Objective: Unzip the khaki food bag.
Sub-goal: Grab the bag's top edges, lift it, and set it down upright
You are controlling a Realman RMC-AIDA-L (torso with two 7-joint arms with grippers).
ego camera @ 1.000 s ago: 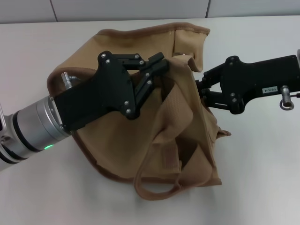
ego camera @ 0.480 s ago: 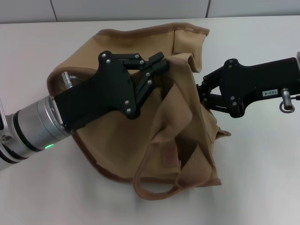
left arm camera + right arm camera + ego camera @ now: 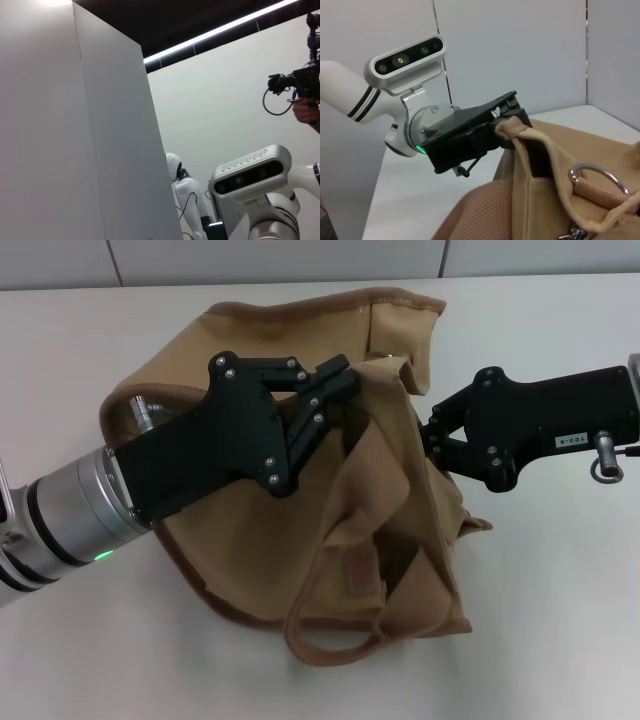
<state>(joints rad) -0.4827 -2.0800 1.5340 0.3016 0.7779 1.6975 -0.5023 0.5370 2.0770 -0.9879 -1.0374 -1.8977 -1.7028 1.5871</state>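
Note:
The khaki food bag point(image 3: 250, 540) lies slumped on the white table point(image 3: 80, 350), tan canvas with brown piping and a webbing handle point(image 3: 320, 640) looping toward the front. My left gripper point(image 3: 338, 375) reaches over the bag from the left and is shut on a raised fabric edge near the bag's top. The right wrist view shows that pinch point(image 3: 512, 120). My right gripper point(image 3: 428, 440) comes in from the right and presses against the bag's right side, its tips buried in folds. A metal ring point(image 3: 597, 180) on the bag shows in the right wrist view. The zipper pull is not clearly visible.
The left wrist view points up at a white partition point(image 3: 75, 125) and another robot point(image 3: 250, 180), not at the bag. The table's far edge meets a grey wall point(image 3: 300, 260).
My right gripper has shifted a little to the left, closer into the bag. The fabric fold by it has moved. The left arm has stayed put.

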